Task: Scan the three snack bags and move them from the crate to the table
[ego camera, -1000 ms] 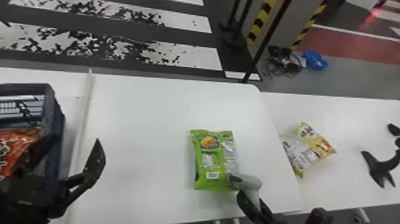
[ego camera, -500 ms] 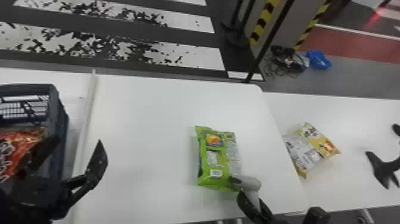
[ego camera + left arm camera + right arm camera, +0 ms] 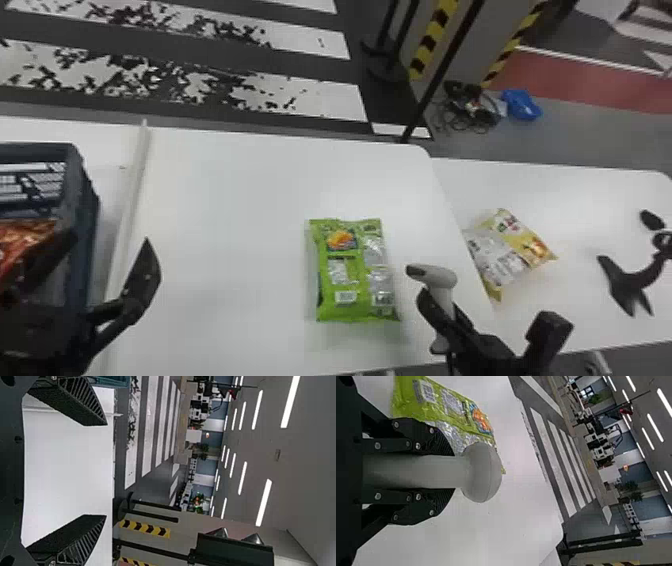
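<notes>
Right gripper (image 3: pixel 441 320): clamped on the scanner (image 3: pixel 435 276), over the near right corner of the worktop (image 3: pixel 225 225). Left gripper (image 3: pixel 107 240): fingers apart, beside the left edge. Green bag (image 3: pixel 350 275): flat on the worktop, toward that near right corner. Yellow bag (image 3: pixel 515 250) — at the right edge. Red bag (image 3: pixel 22 240) — inside the crate (image 3: pixel 82 200).

From here I see the right gripper (image 3: pixel 436 320) clamped round the handle of a grey scanner (image 3: pixel 482 473), its rounded head poking past the black fingers; near it, a green snack bag (image 3: pixel 451 407) on the white table (image 3: pixel 494 518); beyond, white floor stripes (image 3: pixel 553 461).
</notes>
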You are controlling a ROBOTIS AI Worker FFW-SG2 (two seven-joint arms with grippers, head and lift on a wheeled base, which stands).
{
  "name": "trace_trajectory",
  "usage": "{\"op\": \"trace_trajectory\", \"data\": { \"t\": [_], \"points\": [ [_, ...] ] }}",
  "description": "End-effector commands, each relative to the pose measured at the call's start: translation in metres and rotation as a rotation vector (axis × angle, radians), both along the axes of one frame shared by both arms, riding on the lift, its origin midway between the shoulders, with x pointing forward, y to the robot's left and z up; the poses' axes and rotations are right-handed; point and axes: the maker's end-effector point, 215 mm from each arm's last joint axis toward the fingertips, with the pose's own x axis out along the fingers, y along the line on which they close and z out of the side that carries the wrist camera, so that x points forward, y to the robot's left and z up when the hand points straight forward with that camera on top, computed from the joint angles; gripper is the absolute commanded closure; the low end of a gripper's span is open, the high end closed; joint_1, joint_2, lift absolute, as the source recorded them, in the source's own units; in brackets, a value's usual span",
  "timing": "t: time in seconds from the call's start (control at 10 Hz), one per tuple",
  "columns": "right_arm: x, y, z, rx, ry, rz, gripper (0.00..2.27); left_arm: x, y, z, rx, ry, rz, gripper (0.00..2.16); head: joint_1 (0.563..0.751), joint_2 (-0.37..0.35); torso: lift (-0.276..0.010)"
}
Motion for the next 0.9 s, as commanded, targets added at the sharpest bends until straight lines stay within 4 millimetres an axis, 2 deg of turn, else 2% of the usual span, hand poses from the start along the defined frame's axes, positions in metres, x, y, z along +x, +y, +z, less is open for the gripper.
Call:
{"op": "trace_trajectory", "data": {
  "t": [0.0, 0.3, 0.4, 0.5, 0.6, 0.8],
  "points": [
    [0.034, -0.022, 0.004, -0.038, -0.003, -0.022, 2.24, -0.001, 0.000, 0.003, 0.000, -0.002, -0.001, 0.04, 0.695, -0.311, -0.062],
    [0.100, -0.064, -0.009, -0.135, 0.018, -0.038, 2.24, 0.000, -0.002, -0.001, -0.002, 0.026, 0.000, 0.04, 0.695, -0.348, -0.062],
    [0.122, -0.082, -0.016, -0.173, 0.021, -0.040, 2.24, 0.000, 0.000, -0.007, 0.006, 0.049, 0.003, 0.04, 0.695, -0.350, -0.062],
    [0.142, -0.097, -0.019, -0.221, 0.013, -0.037, 2.24, 0.002, 0.005, -0.006, 0.012, 0.050, 0.012, 0.04, 0.695, -0.350, -0.062],
    [0.156, -0.103, -0.025, -0.257, 0.010, -0.031, 2.24, 0.003, 0.010, -0.003, 0.018, 0.050, 0.019, 0.04, 0.695, -0.350, -0.062],
    [0.161, -0.111, -0.040, -0.288, 0.031, -0.024, 2.24, 0.002, 0.012, -0.009, 0.023, 0.069, 0.020, 0.04, 0.695, -0.350, -0.062]
  ]
}}
